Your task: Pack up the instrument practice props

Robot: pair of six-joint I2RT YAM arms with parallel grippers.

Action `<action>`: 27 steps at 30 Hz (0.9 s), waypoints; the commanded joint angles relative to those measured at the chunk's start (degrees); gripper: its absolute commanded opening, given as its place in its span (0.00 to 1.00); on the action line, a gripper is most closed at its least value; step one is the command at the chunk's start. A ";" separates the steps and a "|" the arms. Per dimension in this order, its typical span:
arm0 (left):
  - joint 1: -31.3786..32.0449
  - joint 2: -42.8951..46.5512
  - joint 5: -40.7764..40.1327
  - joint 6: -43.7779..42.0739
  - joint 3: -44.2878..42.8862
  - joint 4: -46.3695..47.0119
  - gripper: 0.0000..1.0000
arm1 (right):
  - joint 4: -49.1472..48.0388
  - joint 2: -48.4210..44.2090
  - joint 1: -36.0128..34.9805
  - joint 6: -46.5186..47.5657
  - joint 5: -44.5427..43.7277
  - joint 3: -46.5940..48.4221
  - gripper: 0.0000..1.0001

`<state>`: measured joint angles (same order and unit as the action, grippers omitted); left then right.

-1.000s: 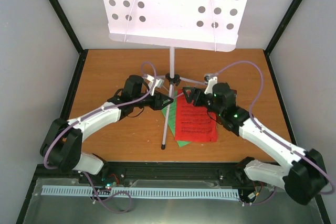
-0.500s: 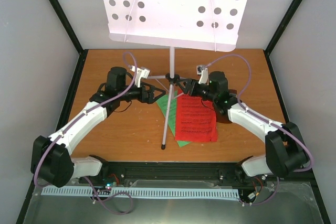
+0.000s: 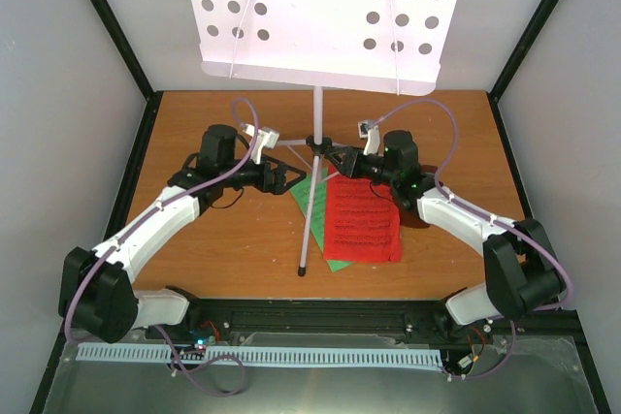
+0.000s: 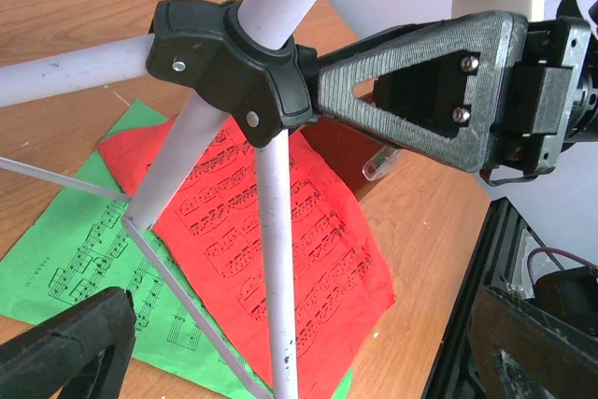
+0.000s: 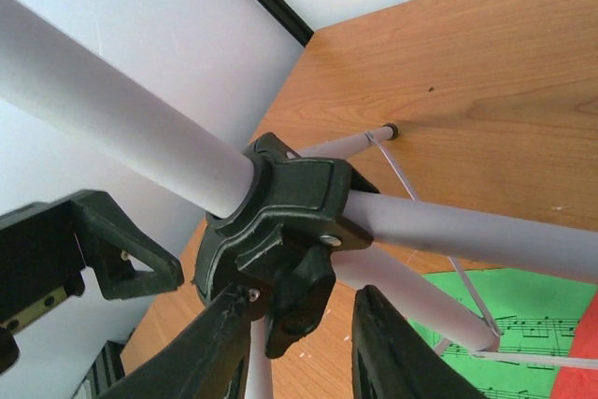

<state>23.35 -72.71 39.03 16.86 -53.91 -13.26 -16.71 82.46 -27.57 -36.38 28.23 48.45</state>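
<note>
From above we see the silver tripod stand with perforated tray (image 3: 320, 70) mid-frame over red and green paper music sheets (image 3: 361, 225), the left gripper (image 3: 289, 181) spread wide beside it. The right wrist view shows the right gripper (image 5: 304, 310) straddling its black plastic hub (image 5: 280, 212), unclamped.

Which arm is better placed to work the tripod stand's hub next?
Right arm: its jaws straddle the knob under the stand's black hub. The left arm has its jaws wide open, short of the hub.
</note>
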 commanded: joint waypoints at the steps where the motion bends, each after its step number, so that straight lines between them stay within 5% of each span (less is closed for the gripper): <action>1: 0.02 -0.76 0.50 -2.34 -0.55 0.84 0.97 | -2.03 0.75 0.44 3.46 0.55 1.89 0.28; 16: 0.02 -1.40 1.58 -2.27 0.60 2.09 0.96 | -1.17 -0.15 0.41 15.03 1.00 1.48 0.11; 27: 0.03 -1.47 3.12 -0.95 1.90 3.59 0.96 | 1.55 -4.66 -1.15 47.70 -8.15 -1.41 0.08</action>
<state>23.35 -74.15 40.73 15.94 -52.21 -11.49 -15.20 81.34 -27.75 -7.25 26.28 48.64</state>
